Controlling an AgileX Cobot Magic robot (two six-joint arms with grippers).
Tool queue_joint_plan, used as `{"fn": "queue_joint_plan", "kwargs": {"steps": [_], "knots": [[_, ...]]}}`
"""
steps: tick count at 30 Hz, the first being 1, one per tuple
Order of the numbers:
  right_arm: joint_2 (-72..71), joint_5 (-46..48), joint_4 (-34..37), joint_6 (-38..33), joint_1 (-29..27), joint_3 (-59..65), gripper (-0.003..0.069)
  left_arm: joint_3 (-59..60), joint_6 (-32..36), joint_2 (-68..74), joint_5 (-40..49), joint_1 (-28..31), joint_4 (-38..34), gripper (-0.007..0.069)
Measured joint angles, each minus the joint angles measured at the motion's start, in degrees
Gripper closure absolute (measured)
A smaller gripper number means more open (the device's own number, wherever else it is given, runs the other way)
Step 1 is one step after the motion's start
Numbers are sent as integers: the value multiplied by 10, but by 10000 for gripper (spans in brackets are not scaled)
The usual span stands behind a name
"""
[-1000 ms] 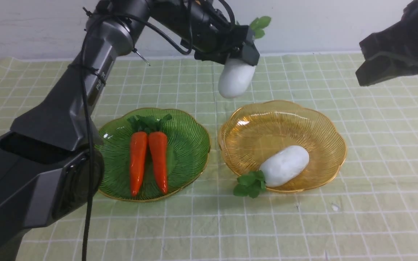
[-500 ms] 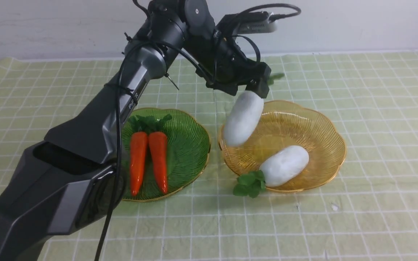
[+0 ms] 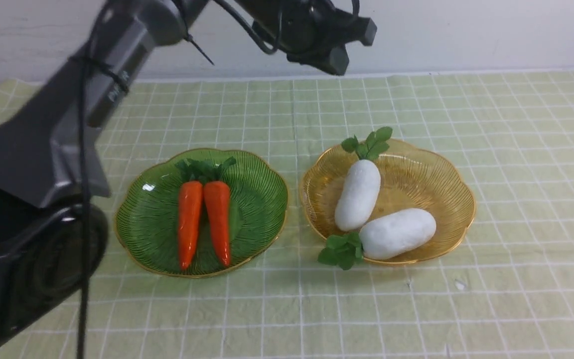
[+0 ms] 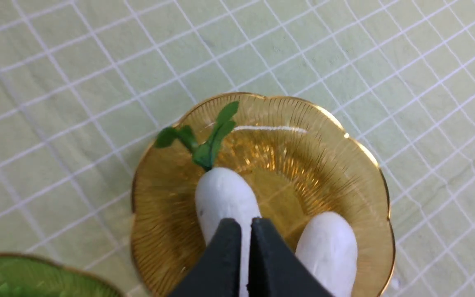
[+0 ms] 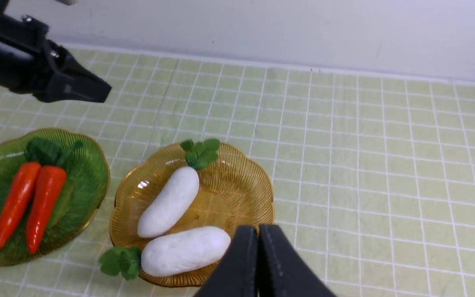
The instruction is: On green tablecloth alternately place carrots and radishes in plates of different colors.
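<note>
On the green tablecloth (image 3: 516, 149) stand two plates. The green plate (image 3: 262, 199) holds two orange carrots (image 3: 189, 222) (image 3: 217, 219) side by side, leaves pointing away from me. In the amber plate (image 3: 436, 174) lie two white radishes: one (image 3: 358, 194) with its leaves at the far rim, the other (image 3: 399, 233) with its leaves over the near rim. My left gripper (image 3: 349, 47) hangs high above the far side of the amber plate, shut and empty (image 4: 245, 225). The right gripper (image 5: 258, 229) is shut and empty too, up over the cloth to the right of the amber plate (image 5: 245, 177), and is outside the front view.
A pale wall runs along the far edge of the cloth. The left arm (image 3: 68, 124) slants across the left part of the front view, above the cloth beside the green plate. Bare cloth lies to the right of the amber plate and in front of both plates.
The left gripper lowered the second radish into the amber plate, let go of it, rose and shut. The first radish shifted slightly. The right arm left the front view.
</note>
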Motion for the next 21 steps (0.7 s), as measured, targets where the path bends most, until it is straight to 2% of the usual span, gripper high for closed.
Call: {"fn": "queue_joint_plan", "kwargs": {"steps": [3,4,5,6,9,10,11,12,13,16,19,20,21], "knots": [[-37,-26,-2,1,0,29,674,64,1,-62,0,-7,37,629],[-81,-75,-4,2,0,74,674,142,1,-130,0,-12,69,632],[-91,-81,-4,2,0,80,674,160,1,-137,0,-12,74,632],[-129,-136,-8,3,0,134,674,250,-6,-209,0,-13,95,632],[-211,-250,-19,12,0,252,674,385,-14,-312,0,-13,124,632],[-217,-259,-20,14,0,261,674,395,-15,-326,0,-13,126,632],[-278,-345,-23,33,0,352,674,479,-17,-391,-2,-13,134,632],[-308,-389,-23,44,0,397,674,516,-18,-421,-7,-13,135,632],[-308,-389,-23,47,0,397,674,525,-18,-428,-9,-13,136,632],[-404,-548,-23,85,0,541,674,681,-18,-564,-83,-13,136,632],[-463,-679,-23,93,0,638,674,813,-19,-698,-161,-13,139,632],[-469,-686,-23,94,0,643,674,828,-19,-706,-166,-13,139,632],[-488,-753,-23,94,0,682,674,894,-21,-797,-209,-13,144,632]]}}
